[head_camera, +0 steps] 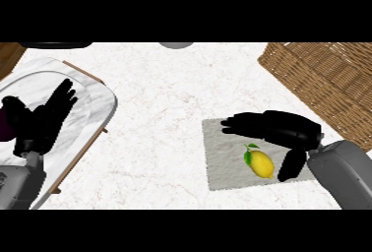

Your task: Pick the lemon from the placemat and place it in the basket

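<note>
Your right hand (pixel 280 130) hovers spread over the placemat (pixel 222 165), holding nothing; the lemon (pixel 262 164) lies just beneath its palm, beside the thumb, placed for grasping. The basket (pixel 327 78) waits beyond the fingers.

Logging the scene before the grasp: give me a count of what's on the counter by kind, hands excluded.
Lemon: 1
Placemat: 1
Wicker basket: 1
Marble tray at the left: 1
Dark purple object at the left edge: 1
Total: 5

A dark shape and a grey shape at the far edge are cut off, so they are not counted.
</note>
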Robot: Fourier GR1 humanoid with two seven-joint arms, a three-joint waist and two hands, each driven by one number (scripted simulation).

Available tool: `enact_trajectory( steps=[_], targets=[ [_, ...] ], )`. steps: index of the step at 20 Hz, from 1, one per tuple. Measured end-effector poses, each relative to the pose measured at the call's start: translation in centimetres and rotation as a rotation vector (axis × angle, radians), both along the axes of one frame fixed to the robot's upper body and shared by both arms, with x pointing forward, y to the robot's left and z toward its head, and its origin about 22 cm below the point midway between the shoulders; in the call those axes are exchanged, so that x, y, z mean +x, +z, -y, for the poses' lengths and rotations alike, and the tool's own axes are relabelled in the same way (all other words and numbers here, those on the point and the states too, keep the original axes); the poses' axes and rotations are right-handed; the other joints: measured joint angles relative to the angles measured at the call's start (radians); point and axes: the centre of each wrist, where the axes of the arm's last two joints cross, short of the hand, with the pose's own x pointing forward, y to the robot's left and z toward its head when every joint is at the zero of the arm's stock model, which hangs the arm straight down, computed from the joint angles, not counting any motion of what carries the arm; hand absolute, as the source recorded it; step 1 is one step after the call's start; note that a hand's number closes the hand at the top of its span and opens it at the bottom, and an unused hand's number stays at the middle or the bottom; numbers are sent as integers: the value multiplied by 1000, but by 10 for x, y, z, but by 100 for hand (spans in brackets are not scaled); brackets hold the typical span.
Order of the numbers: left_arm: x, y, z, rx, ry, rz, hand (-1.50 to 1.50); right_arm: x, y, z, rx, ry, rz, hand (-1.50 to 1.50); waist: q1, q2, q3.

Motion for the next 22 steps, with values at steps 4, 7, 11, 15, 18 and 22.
enact_trajectory(
  steps=[4,7,11,15,18,22],
  targets=[
    [0,-1,-4,-3,0,-1,0,7,-14,-2,-57,12,8,-150,-2,0,0],
    [-5,-8,-1,1,1,-3,0,6,-22,-1,-69,12,17,-150,-4,-1,0],
    [1,-5,-3,5,2,1,0,16,-18,9,-75,11,30,-150,-5,-1,0],
    [1,-9,1,7,9,-2,0,16,-28,16,-67,18,16,-150,-5,-1,0],
    [5,-5,1,2,8,-1,0,18,-28,20,-59,31,11,-150,-5,-1,0],
    [-3,-8,6,0,4,-6,0,16,-35,15,-55,56,6,-150,-3,-2,0]
  ],
)
